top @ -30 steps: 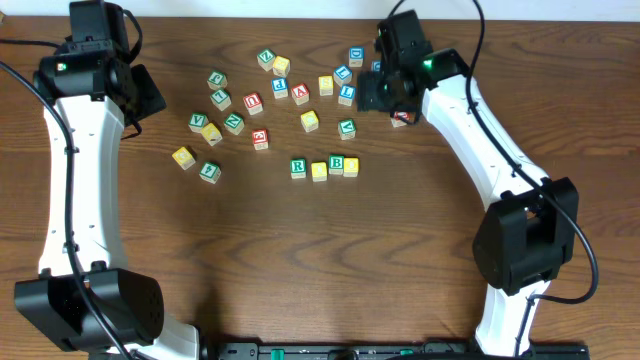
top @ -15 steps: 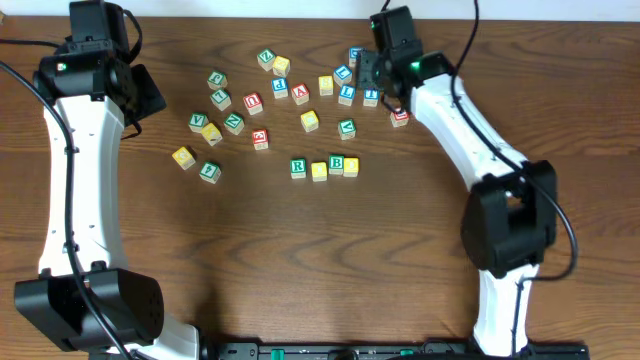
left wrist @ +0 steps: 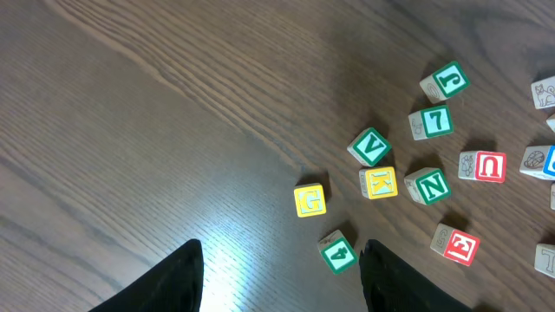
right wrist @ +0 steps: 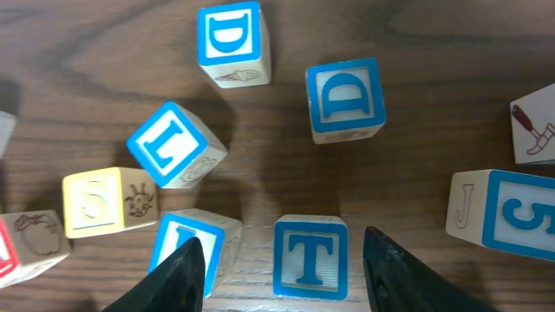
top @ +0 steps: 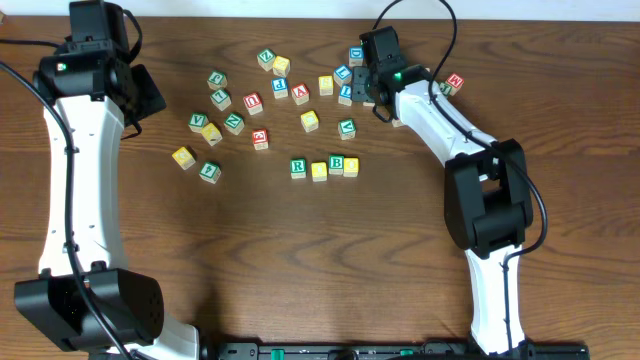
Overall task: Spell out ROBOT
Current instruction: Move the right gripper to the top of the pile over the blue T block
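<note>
The green-framed R, a plain yellow cube, the green-framed B and a second yellow cube stand in a row at mid table. The blue-framed T lies between the open fingers of my right gripper, untouched. In the overhead view my right gripper hovers over the blue cubes at the back and hides the T. My left gripper is open and empty above the table at the far left.
Blue D, D, I, a blue cube beside the T, yellow S and a blue 5 crowd round the right gripper. A green 4, yellow G and several other cubes lie near the left gripper.
My right arm has come down over the cluster of blue cubes, bringing the T between its fingers. The left arm and the row of cubes have not moved.
</note>
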You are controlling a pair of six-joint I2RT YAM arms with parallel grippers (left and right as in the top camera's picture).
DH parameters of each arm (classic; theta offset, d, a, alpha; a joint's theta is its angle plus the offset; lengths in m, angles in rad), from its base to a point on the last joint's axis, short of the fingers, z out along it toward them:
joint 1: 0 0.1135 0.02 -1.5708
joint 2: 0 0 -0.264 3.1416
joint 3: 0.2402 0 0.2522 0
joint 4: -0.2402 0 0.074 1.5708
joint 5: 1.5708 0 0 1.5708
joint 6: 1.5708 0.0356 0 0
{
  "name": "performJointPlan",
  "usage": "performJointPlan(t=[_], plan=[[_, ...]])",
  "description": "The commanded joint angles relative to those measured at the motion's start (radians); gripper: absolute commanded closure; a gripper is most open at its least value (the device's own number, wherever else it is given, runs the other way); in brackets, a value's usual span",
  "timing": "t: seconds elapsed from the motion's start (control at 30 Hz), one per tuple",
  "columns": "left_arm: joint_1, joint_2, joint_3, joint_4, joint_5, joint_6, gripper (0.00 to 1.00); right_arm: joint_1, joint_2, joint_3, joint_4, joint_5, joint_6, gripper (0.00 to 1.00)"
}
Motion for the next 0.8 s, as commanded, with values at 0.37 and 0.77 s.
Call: performJointPlan(t=[0.37,0.77], plan=[[0.002,0.013,0.003,-0.003,0.005,-0.002,0.43,0.0,0.072,0.013,0.027,0.056,0.03,0.51],[0.002,0.013,0.003,-0.002,0.005,-0.002,0.43,0.0,0.087,0.013,0.042,0.067,0.046,0.69]])
